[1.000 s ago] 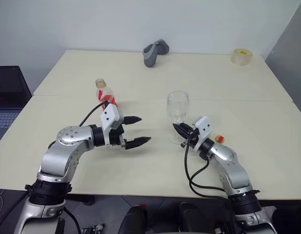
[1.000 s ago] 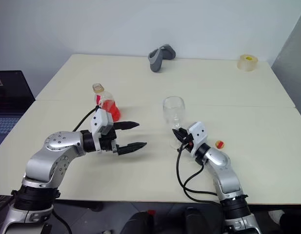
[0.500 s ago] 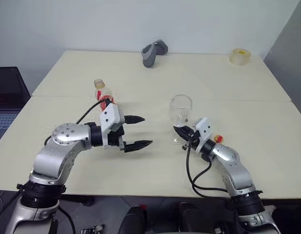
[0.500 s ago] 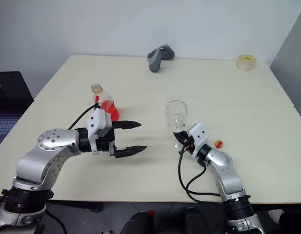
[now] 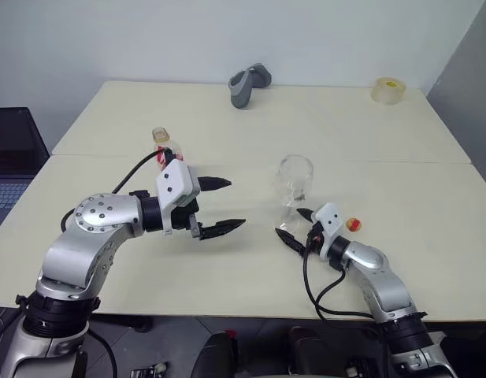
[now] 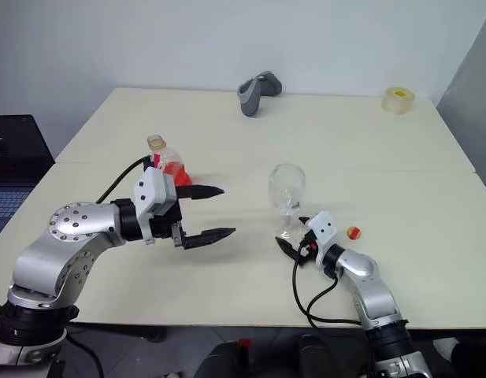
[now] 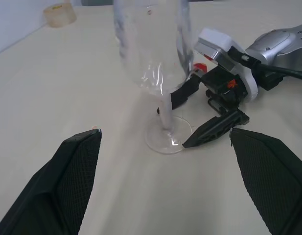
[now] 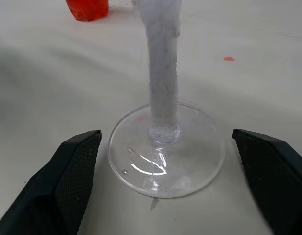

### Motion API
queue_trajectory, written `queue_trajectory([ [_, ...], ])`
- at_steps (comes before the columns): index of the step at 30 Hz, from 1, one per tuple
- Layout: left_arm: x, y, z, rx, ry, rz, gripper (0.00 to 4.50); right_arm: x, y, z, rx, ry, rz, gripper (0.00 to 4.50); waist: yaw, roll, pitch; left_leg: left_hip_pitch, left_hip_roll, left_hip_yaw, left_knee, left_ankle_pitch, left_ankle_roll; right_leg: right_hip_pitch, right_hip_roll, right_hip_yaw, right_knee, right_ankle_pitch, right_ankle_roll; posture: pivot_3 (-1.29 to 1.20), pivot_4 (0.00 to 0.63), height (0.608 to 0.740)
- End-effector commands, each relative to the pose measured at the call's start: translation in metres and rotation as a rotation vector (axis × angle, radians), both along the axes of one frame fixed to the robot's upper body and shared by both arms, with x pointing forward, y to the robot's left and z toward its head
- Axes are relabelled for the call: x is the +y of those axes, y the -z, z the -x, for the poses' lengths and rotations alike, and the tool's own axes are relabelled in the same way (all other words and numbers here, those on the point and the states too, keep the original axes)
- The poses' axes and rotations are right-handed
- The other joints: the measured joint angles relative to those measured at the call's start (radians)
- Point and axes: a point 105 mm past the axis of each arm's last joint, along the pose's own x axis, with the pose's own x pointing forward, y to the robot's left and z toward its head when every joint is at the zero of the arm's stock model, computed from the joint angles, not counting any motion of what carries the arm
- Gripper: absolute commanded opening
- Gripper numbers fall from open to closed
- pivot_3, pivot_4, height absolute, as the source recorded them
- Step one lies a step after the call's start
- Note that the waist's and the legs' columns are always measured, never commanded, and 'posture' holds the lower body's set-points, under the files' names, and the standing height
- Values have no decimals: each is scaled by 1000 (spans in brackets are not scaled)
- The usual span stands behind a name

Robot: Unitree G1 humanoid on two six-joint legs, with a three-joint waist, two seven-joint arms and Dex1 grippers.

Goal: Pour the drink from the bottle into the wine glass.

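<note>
Bottle (image 5: 165,150) partly behind L arm, wine glass (image 5: 293,183) bowl blurred

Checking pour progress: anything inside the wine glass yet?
The wine glass bowl looks clear and empty. The red drink is in the bottle, whose lower part is covered by the left claw.

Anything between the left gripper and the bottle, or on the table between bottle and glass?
Nothing visible in either path. The left gripper hangs open in front of the bottle, which stands just behind that arm's wrist. The stretch of table between the bottle and the wine glass holds nothing.
</note>
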Motion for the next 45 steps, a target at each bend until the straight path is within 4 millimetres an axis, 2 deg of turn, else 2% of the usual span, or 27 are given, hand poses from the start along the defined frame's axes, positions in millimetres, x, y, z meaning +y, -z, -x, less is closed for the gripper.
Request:
queue_trajectory([
  [1,-1,-16,2,-60,4,9,4500,-4,-6,-1,-21,1,-1,4467,0,0,0,0,0,0,0,0,0,0,0,0,0,0,0,0,150,740],
  [4,-1,-16,2,-62,0,9,4500,-3,-9,-1,-5,4,-33,4467,0,0,0,0,0,0,0,0,0,0,0,0,0,0,0,0,150,740],
  [13,0,-12,2,-51,-6,0,4500,7,-38,2,-49,6,-135,4467,0,0,0,0,0,0,0,0,0,0,0,0,0,0,0,0,150,740],
  [19,1,-11,0,-49,-7,-6,4500,15,-37,-6,-89,35,-110,4467,0,0,0,0,0,0,0,0,0,0,0,0,0,0,0,0,150,740],
  [23,2,-10,-1,-47,-10,-12,4500,18,-35,-12,-94,48,-109,3593,-1,0,0,0,0,0,0,0,0,0,0,0,0,0,0,0,150,740],
  [32,11,-6,0,-41,-43,-28,4500,27,-45,-21,-135,14,-129,366,-1,0,0,0,0,0,0,0,0,0,0,0,0,0,0,0,150,740],
  [33,13,-6,0,-41,-49,-30,4500,31,-48,-23,-145,-2,-129,128,-1,0,0,0,0,0,0,0,0,0,0,0,0,0,0,0,150,740],
  [41,25,-8,5,-42,-98,-42,4500,90,-59,-47,-196,-151,-120,138,-12,1,1,0,1,0,-1,0,0,-1,1,0,1,0,0,0,150,740],
  [45,28,-7,5,-42,-111,-49,4500,106,-58,-61,-195,-162,-110,138,-13,1,1,0,1,0,-1,0,0,-1,1,0,0,0,-1,0,150,740],
])
